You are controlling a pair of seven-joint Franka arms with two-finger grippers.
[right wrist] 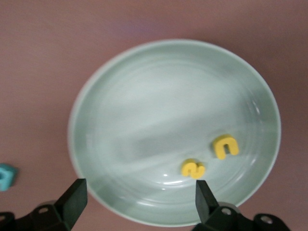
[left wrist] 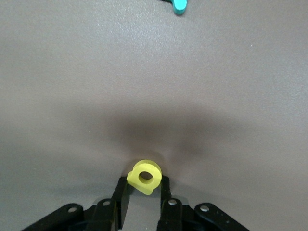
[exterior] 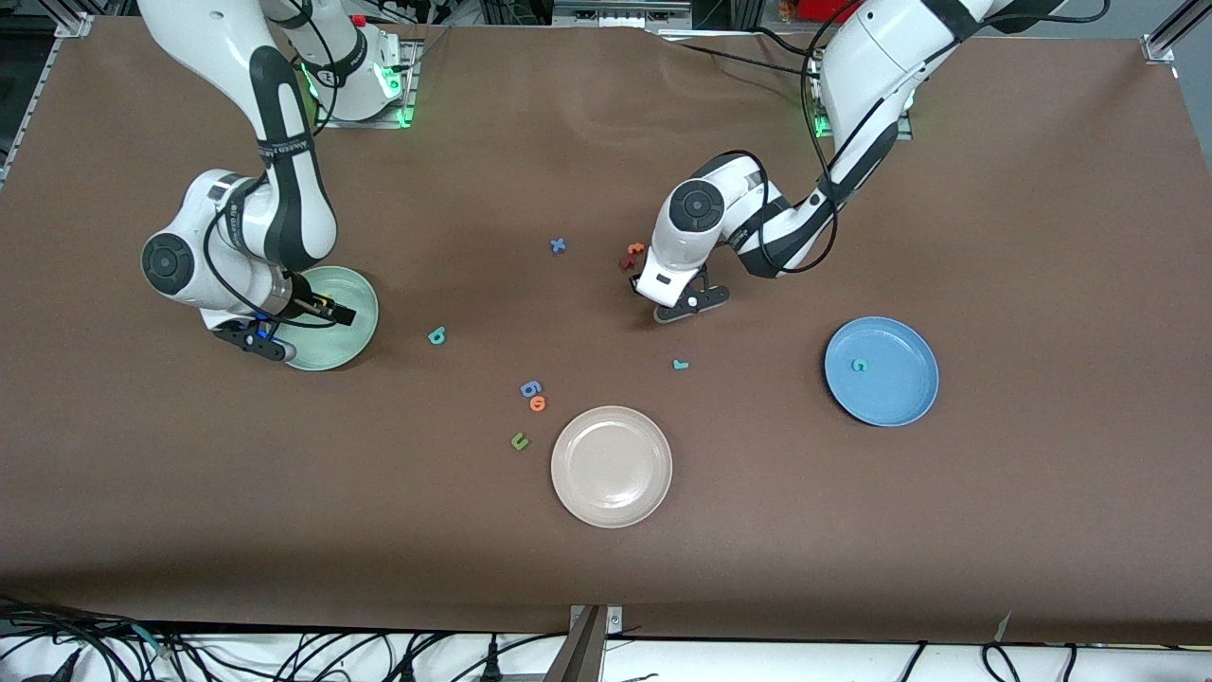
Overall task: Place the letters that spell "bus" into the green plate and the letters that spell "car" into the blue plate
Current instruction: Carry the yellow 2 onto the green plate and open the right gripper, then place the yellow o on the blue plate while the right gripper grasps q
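My right gripper (exterior: 301, 322) hangs open over the green plate (exterior: 355, 332), nothing between its fingers. In the right wrist view the green plate (right wrist: 144, 86) holds a yellow u (right wrist: 225, 146) and a yellow s (right wrist: 193, 169). A teal b (exterior: 436, 335) lies on the table beside that plate. My left gripper (exterior: 689, 301) is low over the table's middle, shut on a yellow a (left wrist: 144, 177). A teal r (exterior: 680, 364) lies just nearer the front camera than it. The blue plate (exterior: 909, 403) holds a teal c (exterior: 859, 365).
A beige-white plate (exterior: 612, 502) sits near the front edge. A blue g (exterior: 529, 388), an orange letter (exterior: 538, 403) and a green u (exterior: 519, 440) lie beside it. A blue x (exterior: 559, 245), an orange t (exterior: 635, 249) and a dark red letter (exterior: 627, 262) lie close by the left gripper.
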